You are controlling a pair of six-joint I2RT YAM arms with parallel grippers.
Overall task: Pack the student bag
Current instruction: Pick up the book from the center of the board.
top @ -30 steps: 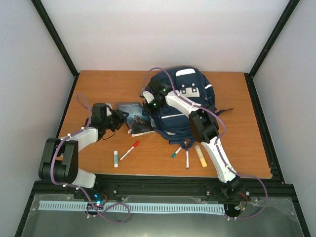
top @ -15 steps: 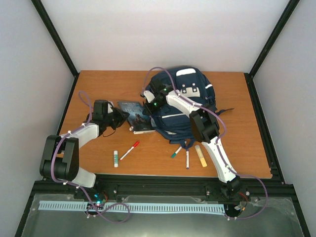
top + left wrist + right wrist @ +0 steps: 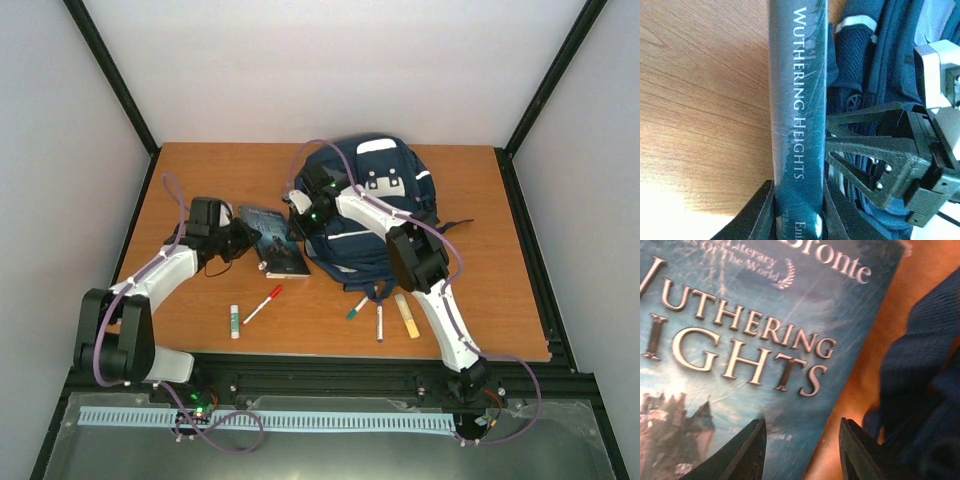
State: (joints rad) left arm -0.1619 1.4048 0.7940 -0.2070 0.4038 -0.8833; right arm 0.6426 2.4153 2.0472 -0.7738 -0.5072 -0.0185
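Note:
The student bag (image 3: pixel 375 205) is a navy-blue backpack with white trim, lying at the back middle of the table. Just left of it a teal book, "Wuthering Heights" (image 3: pixel 277 243), is tipped up off its left side. My left gripper (image 3: pixel 243 238) is shut on the book's spine (image 3: pixel 797 115), one finger on each side (image 3: pixel 756 212). My right gripper (image 3: pixel 300 213) hovers open over the book's right edge, next to the bag. In the right wrist view its fingers (image 3: pixel 747 452) straddle the cover's edge (image 3: pixel 805 405) and bare table, beside the bag's fabric (image 3: pixel 925 370).
Near the front edge lie a white glue stick (image 3: pixel 235 320), a red marker (image 3: pixel 262 304), a green marker (image 3: pixel 357 308), a dark marker (image 3: pixel 379 323) and a yellow bar (image 3: pixel 407 315). The right arm (image 3: pixel 395 235) stretches across the bag.
My left gripper has closed on the book's spine and pushed forward, tipping the book towards the bag. My right gripper's jaws have opened a little wider.

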